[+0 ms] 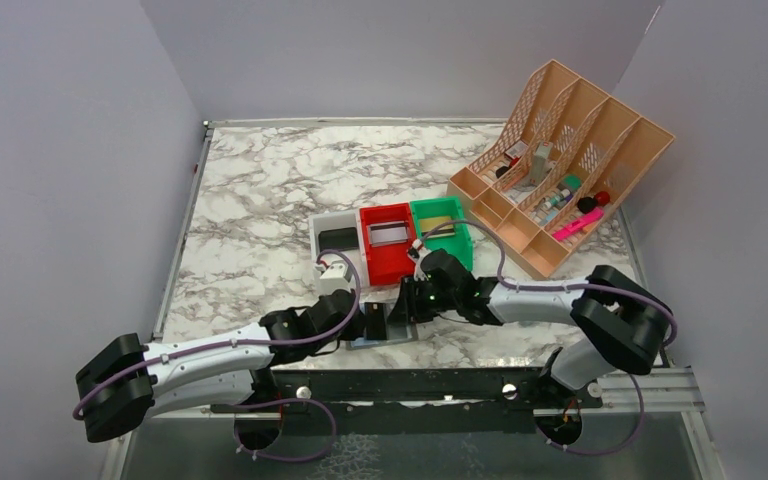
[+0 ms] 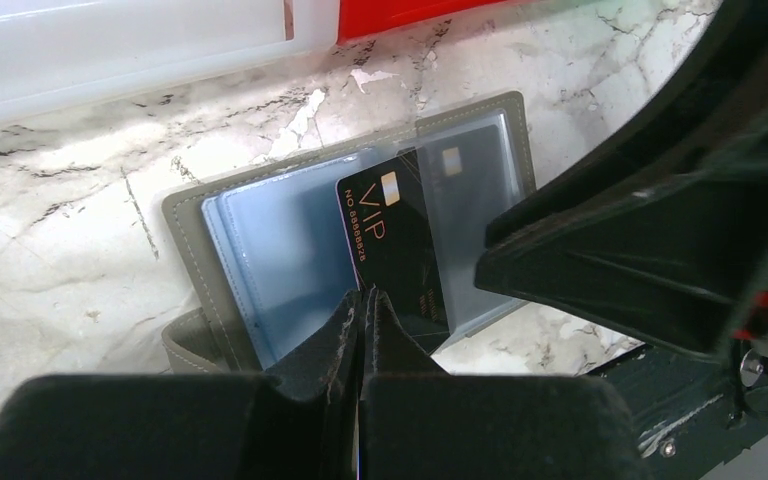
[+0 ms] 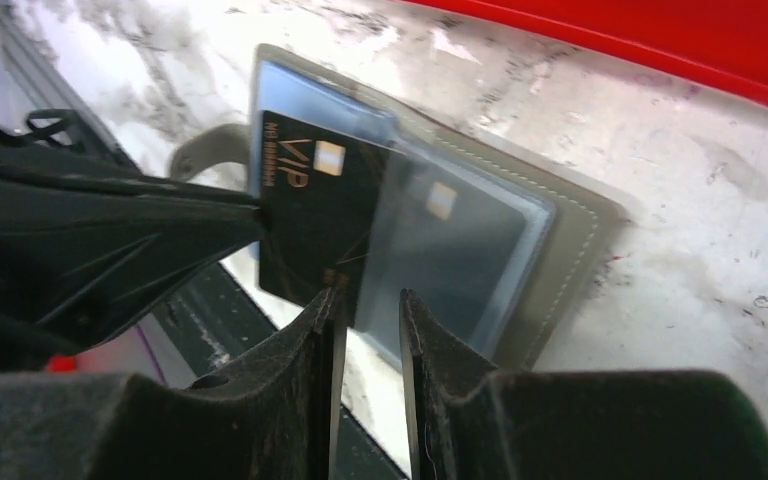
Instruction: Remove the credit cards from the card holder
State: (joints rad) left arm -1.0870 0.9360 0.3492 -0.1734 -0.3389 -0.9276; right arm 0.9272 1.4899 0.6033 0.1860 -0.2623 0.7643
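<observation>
The card holder (image 2: 270, 260) lies open on the marble near the table's front edge, its pale blue panel beside its grey one. A black VIP credit card (image 2: 390, 240) sticks halfway out of the grey panel's clear sleeve, across the fold. My left gripper (image 2: 363, 300) is shut on that card's near edge. A second card (image 3: 460, 240) with a gold chip shows through the sleeve. My right gripper (image 3: 368, 300) stands partly open at the edge of the grey panel (image 3: 560, 250), with nothing between its fingers. In the top view both grippers (image 1: 390, 312) meet over the holder.
White bin (image 1: 335, 240), red bin (image 1: 388, 245) and green bin (image 1: 442, 228) stand in a row just beyond the holder. A tan desk organiser (image 1: 560, 165) with small items fills the back right. The black base rail (image 1: 410, 385) runs just in front.
</observation>
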